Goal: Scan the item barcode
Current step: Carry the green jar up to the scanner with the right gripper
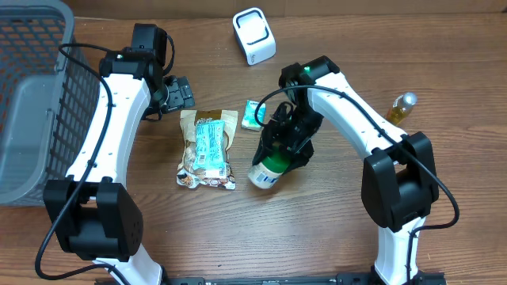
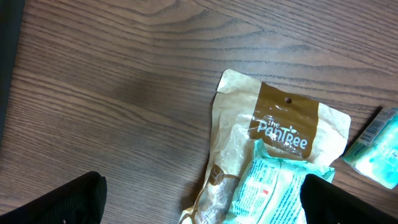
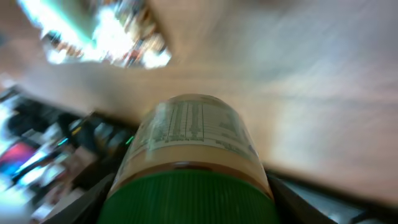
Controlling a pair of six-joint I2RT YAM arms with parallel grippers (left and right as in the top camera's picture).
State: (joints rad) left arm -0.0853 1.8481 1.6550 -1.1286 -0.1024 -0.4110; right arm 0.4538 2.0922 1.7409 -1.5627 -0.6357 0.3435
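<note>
The item is a jar [image 1: 268, 169] with a green lid and a pale printed label. It hangs tilted over the table's middle, with my right gripper [image 1: 287, 145] shut on it. In the right wrist view the jar [image 3: 193, 137] fills the middle, a dark finger [image 3: 297, 200] on each side of the lid, and its background is blurred. The white barcode scanner [image 1: 253, 36] stands at the back of the table. My left gripper [image 1: 179, 93] is open over the top of a tan snack bag [image 1: 207, 148]. In the left wrist view this gripper [image 2: 202, 202] holds nothing, and the bag [image 2: 283, 127] lies below it.
A grey mesh basket [image 1: 32, 103] fills the left side. A small teal packet [image 1: 254, 115] lies between the bag and the right arm. A small yellow bottle [image 1: 402, 108] lies at the right.
</note>
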